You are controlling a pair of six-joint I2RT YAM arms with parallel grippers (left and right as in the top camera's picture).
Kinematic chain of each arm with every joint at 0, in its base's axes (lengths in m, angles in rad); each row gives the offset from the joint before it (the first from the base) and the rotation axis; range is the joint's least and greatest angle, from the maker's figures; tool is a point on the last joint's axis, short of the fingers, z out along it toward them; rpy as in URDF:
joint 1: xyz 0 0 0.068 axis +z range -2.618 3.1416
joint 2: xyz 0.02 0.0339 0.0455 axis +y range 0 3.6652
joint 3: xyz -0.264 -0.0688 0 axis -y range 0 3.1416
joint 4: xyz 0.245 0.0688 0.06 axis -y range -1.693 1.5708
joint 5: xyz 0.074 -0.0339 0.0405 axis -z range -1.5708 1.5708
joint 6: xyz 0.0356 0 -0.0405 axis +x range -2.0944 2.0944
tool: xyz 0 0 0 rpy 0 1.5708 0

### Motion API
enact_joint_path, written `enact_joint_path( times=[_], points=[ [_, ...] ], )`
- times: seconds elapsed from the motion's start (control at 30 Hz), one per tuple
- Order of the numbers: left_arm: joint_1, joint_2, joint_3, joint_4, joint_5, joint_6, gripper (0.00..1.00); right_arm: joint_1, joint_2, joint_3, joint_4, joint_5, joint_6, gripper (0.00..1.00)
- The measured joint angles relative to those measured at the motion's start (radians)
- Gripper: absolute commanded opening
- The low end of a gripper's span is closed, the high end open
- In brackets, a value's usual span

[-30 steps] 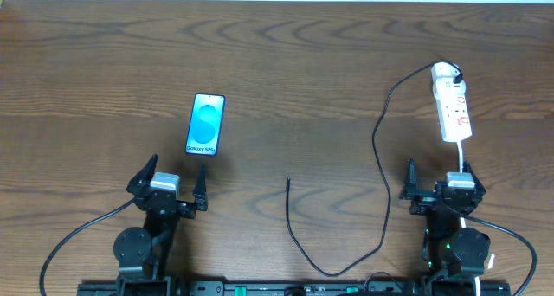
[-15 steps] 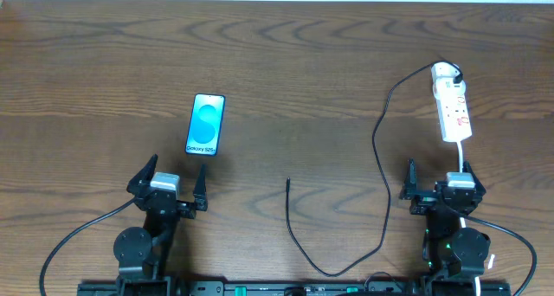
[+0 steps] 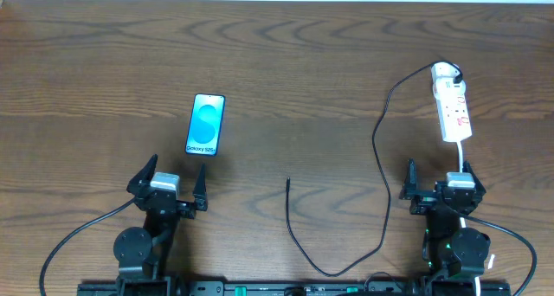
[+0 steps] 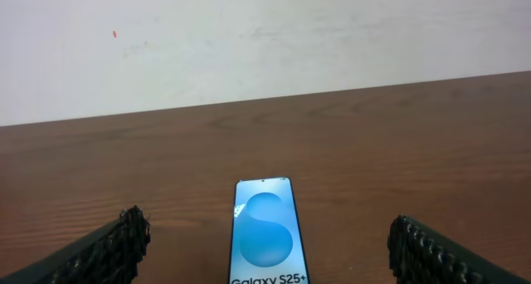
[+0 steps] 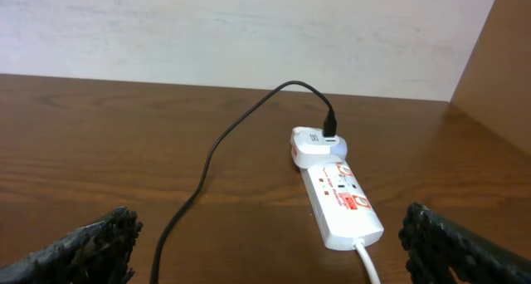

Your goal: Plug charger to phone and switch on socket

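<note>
First, treat this as the start of the job: nothing is held yet. The left fingers (image 3: 144,176) are spread wide and empty, and so are the right fingers (image 3: 409,178), both raised over the near edge of the surface (image 3: 294,54).

The phone (image 3: 205,125) lies flat, screen up, just ahead of the left fingers, with its lettered end toward you. The socket (image 3: 452,106) lies ahead of the right fingers. A white adapter (image 5: 317,144) sits at its far end, with the charger (image 3: 375,140) already plugged into it. The charger runs down the surface, loops near the front edge and ends in a free plug tip (image 3: 288,183) between the two arms, well apart from the phone.

Go for the plug tip. Pinch the charger just behind the tip so the tip stands clear of the fingers and stays in line with the phone's near end. Steady the phone with the other fingers before you push, since it will likely slide on the smooth wood.

Compared with the earlier overhead frames, nothing differs: arms, phone, charger and socket all lie as they did.
</note>
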Motion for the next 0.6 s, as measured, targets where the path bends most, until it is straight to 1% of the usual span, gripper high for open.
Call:
enact_joint_path(
  times=[0.37,0.6],
  points=[
    [0.0,0.0,0.0,0.0,0.0,-0.001,0.94,0.0,0.0,0.0,0.0,0.0,0.0,0.99],
    [0.0,0.002,0.019,-0.032,0.004,-0.038,0.94,0.0,0.0,0.0,0.0,0.0,0.0,0.99]
  ],
)
